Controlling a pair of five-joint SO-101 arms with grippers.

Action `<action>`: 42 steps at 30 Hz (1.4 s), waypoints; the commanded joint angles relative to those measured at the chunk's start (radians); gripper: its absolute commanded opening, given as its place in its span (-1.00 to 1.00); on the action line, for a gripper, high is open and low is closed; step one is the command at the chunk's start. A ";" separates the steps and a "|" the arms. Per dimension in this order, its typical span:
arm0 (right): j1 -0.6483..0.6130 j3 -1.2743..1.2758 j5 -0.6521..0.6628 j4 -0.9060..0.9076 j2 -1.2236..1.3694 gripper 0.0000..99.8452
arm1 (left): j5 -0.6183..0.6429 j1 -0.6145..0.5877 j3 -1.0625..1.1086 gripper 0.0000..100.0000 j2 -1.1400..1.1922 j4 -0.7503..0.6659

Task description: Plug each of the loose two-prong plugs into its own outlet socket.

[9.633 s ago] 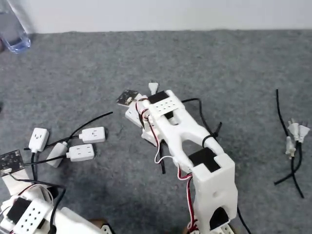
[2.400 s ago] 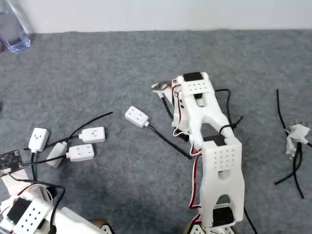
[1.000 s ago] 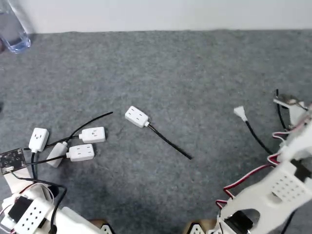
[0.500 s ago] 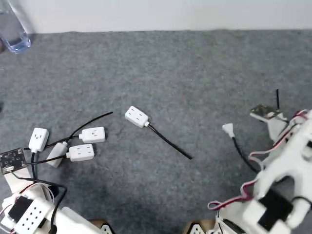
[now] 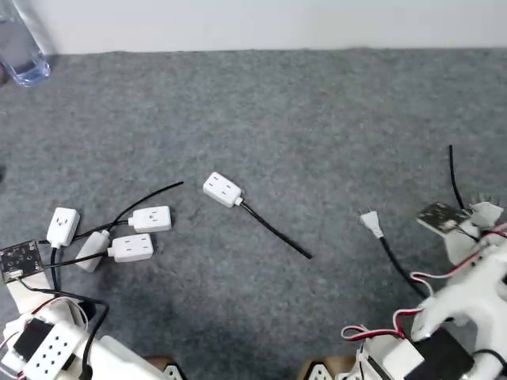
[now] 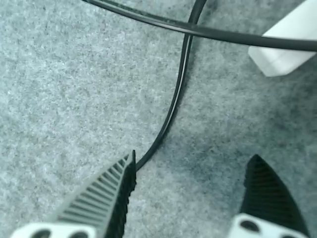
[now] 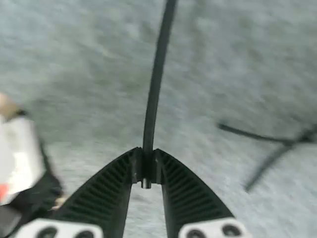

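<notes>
Socket (image 5: pixel 222 190) left of plug (image 5: pixel 370 222)

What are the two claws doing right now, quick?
Left gripper: open, holding nothing.
Right gripper: closed on a black cord.

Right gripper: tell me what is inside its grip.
A thin black cord is pinched inside the right gripper, which is shut on it. The cord runs away over grey carpet. Just behind the pinch its near end shows as a short stub between the fingers.
</notes>
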 commanded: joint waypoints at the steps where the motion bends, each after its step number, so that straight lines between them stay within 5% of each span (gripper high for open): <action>1: 0.081 0.000 0.034 -0.157 -0.033 -0.98 | -0.006 0.002 -0.002 -0.33 -0.012 -0.014; 10: 0.176 0.014 0.103 -0.286 0.073 -0.98 | -0.006 0.002 -0.002 -0.33 -0.012 -0.014; 24: 0.022 -0.017 -0.034 -0.331 0.176 -0.96 | -0.006 0.002 -0.002 -0.33 -0.012 -0.015; 32: 0.091 -0.038 -0.028 -0.303 0.047 -0.13 | -0.005 0.006 -0.002 -0.33 -0.012 -0.012; 37: 0.081 -0.041 -0.032 -0.208 -0.101 -0.07 | -0.003 0.025 -0.002 -0.33 -0.012 -0.015; 42: -0.074 -0.041 -0.133 -0.030 -0.306 -0.07 | -0.008 0.215 -0.019 -0.33 -0.012 -0.012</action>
